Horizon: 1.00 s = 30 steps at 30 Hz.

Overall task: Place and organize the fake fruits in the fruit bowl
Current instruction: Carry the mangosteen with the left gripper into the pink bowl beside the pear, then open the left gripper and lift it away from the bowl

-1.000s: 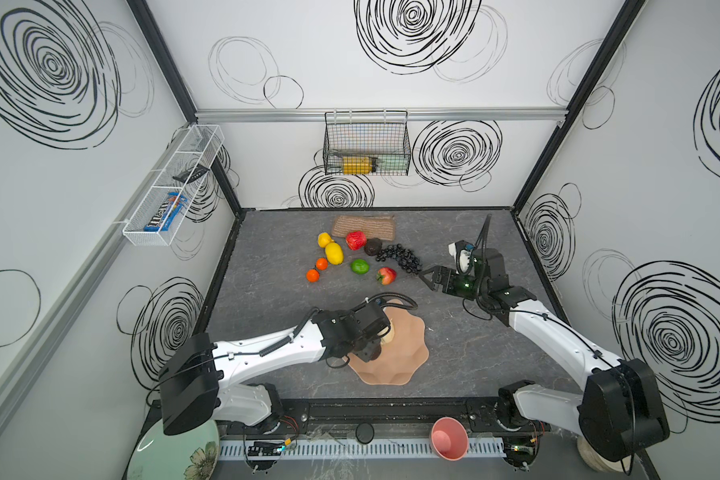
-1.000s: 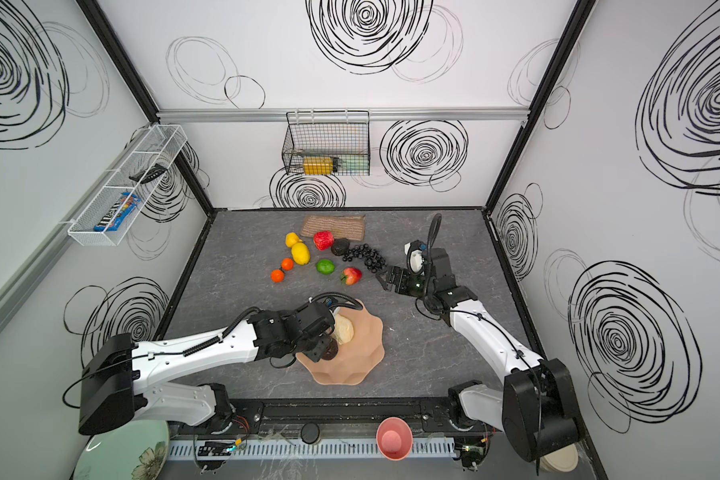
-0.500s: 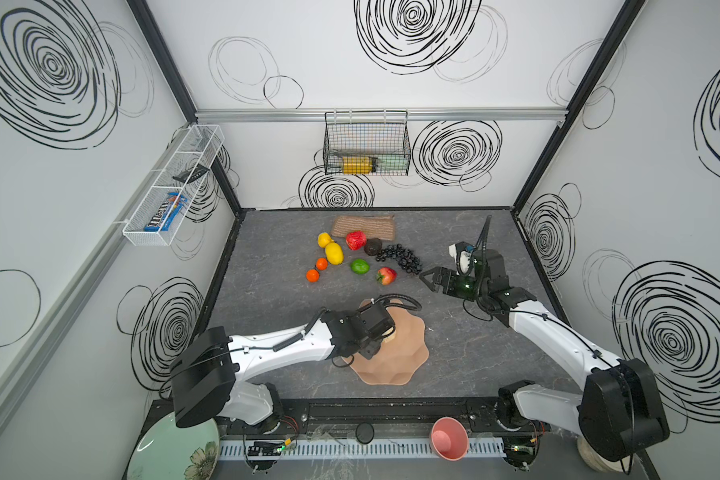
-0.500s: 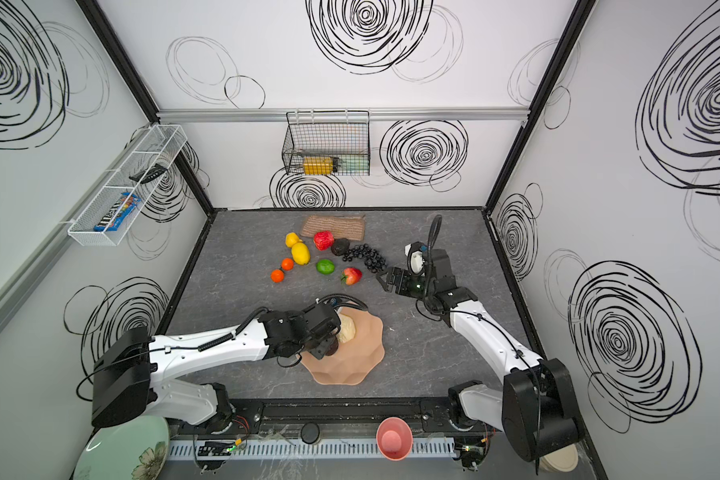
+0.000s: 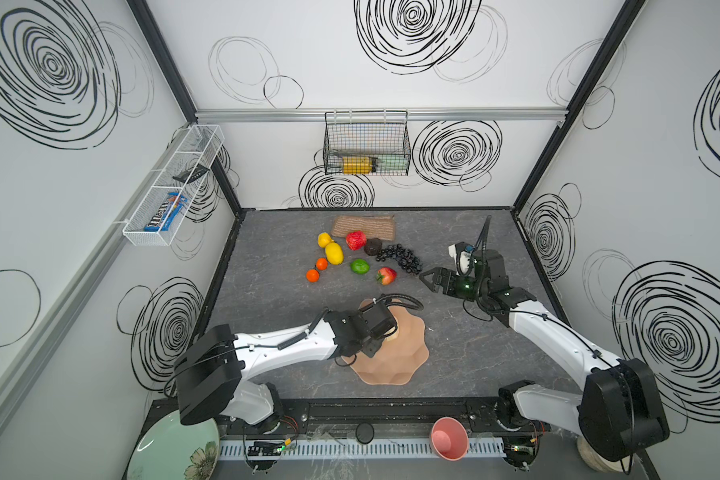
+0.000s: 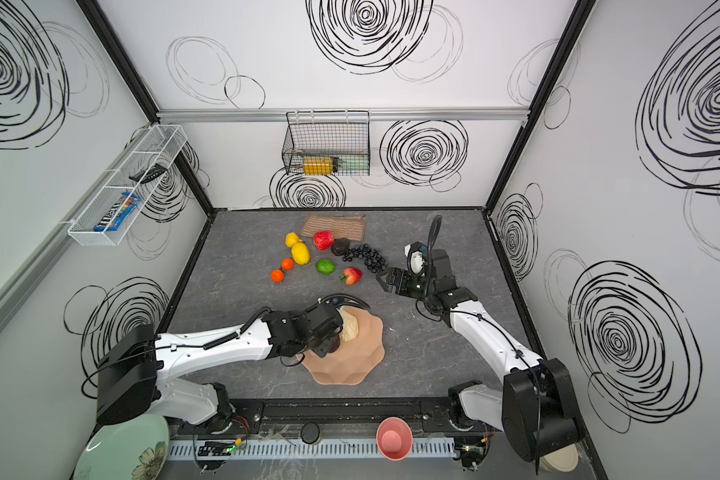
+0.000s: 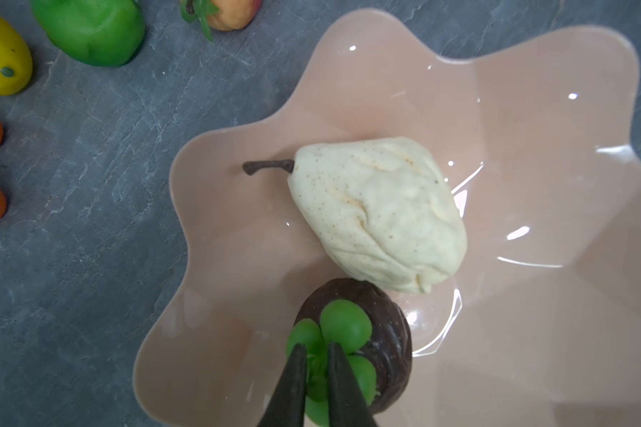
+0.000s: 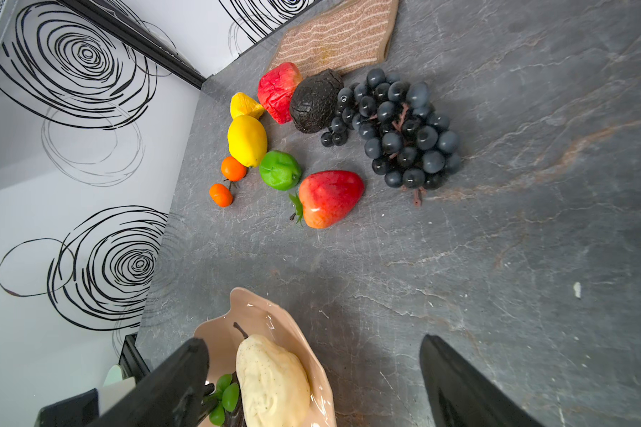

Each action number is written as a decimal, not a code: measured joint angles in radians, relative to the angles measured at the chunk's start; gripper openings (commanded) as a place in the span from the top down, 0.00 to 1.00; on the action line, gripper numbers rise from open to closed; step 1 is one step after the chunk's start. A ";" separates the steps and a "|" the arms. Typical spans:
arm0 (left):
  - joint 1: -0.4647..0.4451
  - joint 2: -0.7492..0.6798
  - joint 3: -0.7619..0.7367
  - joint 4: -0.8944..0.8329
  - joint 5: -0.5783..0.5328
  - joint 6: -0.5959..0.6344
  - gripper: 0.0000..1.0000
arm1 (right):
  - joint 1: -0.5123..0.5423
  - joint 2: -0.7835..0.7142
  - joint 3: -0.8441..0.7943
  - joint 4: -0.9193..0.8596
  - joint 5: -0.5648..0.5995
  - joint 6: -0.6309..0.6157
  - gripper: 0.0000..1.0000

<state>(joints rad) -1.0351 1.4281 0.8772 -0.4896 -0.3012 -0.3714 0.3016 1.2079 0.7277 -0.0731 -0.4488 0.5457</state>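
A grey, stone-veined surface (image 5: 267,299) sat between white walls (image 5: 329,62) scrawled with black swirls. Under the left gripper (image 7: 313,355) lay the fruit bowl (image 5: 395,365), holding two fruits: one cream pear (image 7: 378,214) and one dark fruit (image 7: 389,332), whose green leaves the near-closed fingers pinched (only the wrist views showed this; in both top views the wrist covered it). Just beyond the right gripper (image 5: 425,280), spread wide and empty, lay nine more: two lemons (image 5: 334,252), two oranges (image 5: 321,263), one apple (image 5: 356,240), lime (image 5: 360,266), strawberry (image 5: 386,275), avocado (image 5: 373,247), grape bunch (image 5: 400,257).
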 measured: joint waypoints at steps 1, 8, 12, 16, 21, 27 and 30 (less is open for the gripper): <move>0.000 0.000 0.000 0.002 0.001 0.000 0.75 | 0.000 0.000 0.000 0.000 0.000 0.000 0.06; 0.000 -0.003 0.000 0.010 0.006 0.002 0.73 | 0.000 0.000 0.000 0.000 -0.004 0.001 0.06; 0.000 -0.014 0.000 0.014 0.012 0.005 0.71 | 0.000 0.001 0.000 0.000 -0.014 0.004 0.06; 0.002 -0.039 0.000 0.018 0.019 0.006 0.66 | 0.000 0.001 0.000 0.000 -0.016 0.006 0.06; 0.020 -0.087 0.000 0.022 0.043 0.006 0.64 | 0.000 0.001 0.000 0.000 -0.018 0.011 0.06; 0.154 -0.185 0.002 0.044 0.100 0.006 0.61 | 0.000 0.000 0.000 0.000 -0.018 0.011 0.06; 0.249 -0.197 0.033 0.055 0.129 0.006 0.60 | 0.000 -0.006 -0.001 0.000 -0.018 0.011 0.06</move>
<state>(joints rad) -0.7864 1.2308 0.9104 -0.4343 -0.1726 -0.3649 0.3016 1.2022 0.7269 -0.0731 -0.4671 0.5571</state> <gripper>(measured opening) 0.393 0.938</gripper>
